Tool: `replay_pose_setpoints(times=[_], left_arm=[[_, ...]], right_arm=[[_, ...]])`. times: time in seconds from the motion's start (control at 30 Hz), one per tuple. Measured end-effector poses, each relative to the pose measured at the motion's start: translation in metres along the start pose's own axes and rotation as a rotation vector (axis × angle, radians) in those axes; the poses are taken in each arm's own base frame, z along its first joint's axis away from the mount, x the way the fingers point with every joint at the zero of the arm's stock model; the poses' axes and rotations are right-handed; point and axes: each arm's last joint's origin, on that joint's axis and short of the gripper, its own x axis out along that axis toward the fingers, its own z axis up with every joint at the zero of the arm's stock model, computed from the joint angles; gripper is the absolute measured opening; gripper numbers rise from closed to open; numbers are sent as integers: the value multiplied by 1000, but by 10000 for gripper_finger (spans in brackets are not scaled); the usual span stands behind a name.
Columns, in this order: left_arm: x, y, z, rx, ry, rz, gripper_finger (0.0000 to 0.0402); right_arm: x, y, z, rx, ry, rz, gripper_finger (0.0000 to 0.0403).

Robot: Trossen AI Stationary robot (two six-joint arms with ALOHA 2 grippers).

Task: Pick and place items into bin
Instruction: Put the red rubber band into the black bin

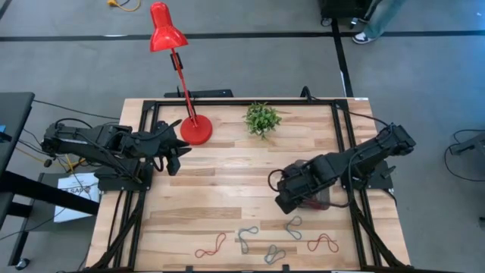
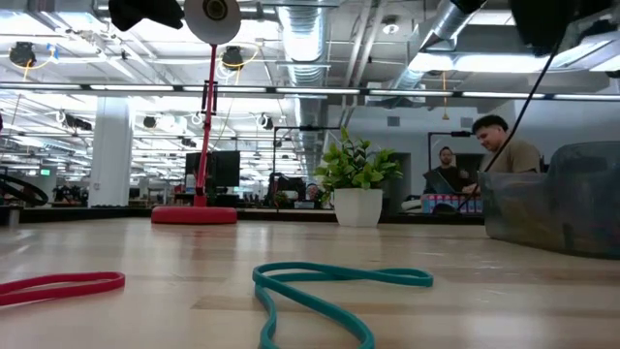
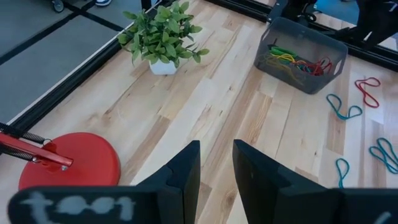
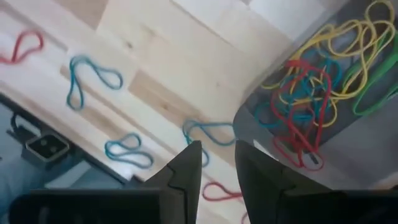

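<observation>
Several loops lie near the table's near edge: red ones (image 1: 211,245) (image 1: 323,243) and grey-blue ones (image 1: 246,236) (image 1: 274,252) (image 1: 294,226). The low view shows a red loop (image 2: 58,284) and a teal loop (image 2: 320,291) flat on the wood. The dark see-through bin (image 3: 301,56) stands on the table's right half, with yellow, red, blue and green loops (image 4: 311,118) inside. My right gripper (image 4: 217,152) hovers over the bin's near-left rim (image 4: 249,115), fingers narrowly open and empty. My left gripper (image 3: 216,165) waits by the lamp base, narrowly open and empty.
A red desk lamp stands on its round base (image 1: 196,132) at the far left. A small potted plant (image 1: 262,119) sits at the far middle. Bare wood lies between the two arms. People sit in the room beyond the far edge (image 2: 499,145).
</observation>
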Motion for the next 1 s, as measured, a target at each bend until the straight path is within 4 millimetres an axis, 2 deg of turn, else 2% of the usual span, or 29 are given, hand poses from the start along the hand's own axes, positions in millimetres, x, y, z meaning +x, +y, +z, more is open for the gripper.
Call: replay_pose_setpoints(times=[0.17,0.43,0.7,0.83,1.0], left_arm=[[0,-1,0,-6,17,-31,85],[0,0,0,-2,5,-10,85],[0,1,0,25,-12,22,85],[0,1,1,39,-25,48,85],[0,1,1,39,-28,55,85]], right_arm=[[1,3,-16,-45,49,0,92],[8,4,-68,-128,85,-51,92],[41,-5,-120,-102,110,-66,92],[57,-10,-132,-41,114,-58,92],[81,-28,-141,7,106,-125,92]])
